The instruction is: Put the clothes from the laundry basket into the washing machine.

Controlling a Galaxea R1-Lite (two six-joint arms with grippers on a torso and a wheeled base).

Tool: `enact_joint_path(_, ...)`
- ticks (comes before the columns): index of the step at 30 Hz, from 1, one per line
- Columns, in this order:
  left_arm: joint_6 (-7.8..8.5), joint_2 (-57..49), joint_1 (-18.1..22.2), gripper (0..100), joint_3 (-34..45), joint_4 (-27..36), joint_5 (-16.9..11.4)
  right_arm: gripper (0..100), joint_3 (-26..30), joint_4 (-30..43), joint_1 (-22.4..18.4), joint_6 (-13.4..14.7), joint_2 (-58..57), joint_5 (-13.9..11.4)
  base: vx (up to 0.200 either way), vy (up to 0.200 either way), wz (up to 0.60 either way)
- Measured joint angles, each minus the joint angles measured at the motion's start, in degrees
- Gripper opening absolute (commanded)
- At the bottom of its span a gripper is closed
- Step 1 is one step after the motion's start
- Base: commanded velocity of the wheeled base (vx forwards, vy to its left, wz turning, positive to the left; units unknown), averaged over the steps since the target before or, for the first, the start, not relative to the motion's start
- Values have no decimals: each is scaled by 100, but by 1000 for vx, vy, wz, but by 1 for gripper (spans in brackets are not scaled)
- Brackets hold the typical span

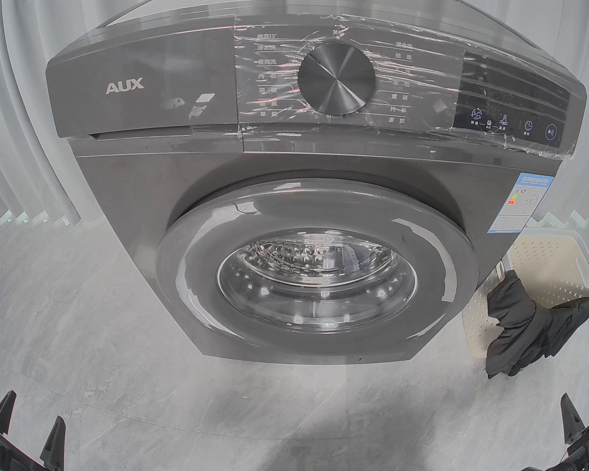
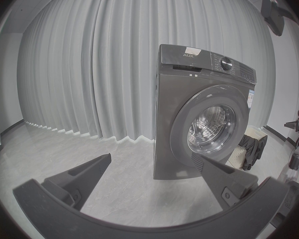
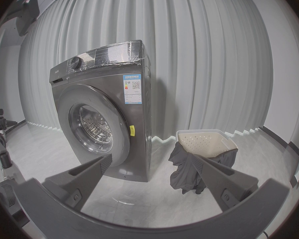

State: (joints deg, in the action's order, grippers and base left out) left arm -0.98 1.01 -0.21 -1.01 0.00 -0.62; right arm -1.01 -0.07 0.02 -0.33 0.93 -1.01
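While its door (image 1: 317, 273) is shut, the washing machine (image 1: 137, 184) bears a label (image 1: 529, 202).

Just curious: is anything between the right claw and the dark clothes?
Nothing: the head view shows bare floor between the right gripper and the dark clothes.
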Motion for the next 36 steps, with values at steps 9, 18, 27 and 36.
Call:
enact_joint_path(9,2,0,2,100,0,0,0,100,0,5,-2,-7,0,-24,0,0,0)
enact_joint_path(18,-2,0,5,100,0,0,0,100,-30,-160,-7,28,0,-101,22,0,0)
enact_joint_path(27,-4,0,5,100,0,0,0,100,-1381,-44,0,35,328,-1281,111,0,0)
enact_joint_path(36,2,0,5,100,0,0,0,100,-1635,113,173,-322,2018,-2146,0,0,0)
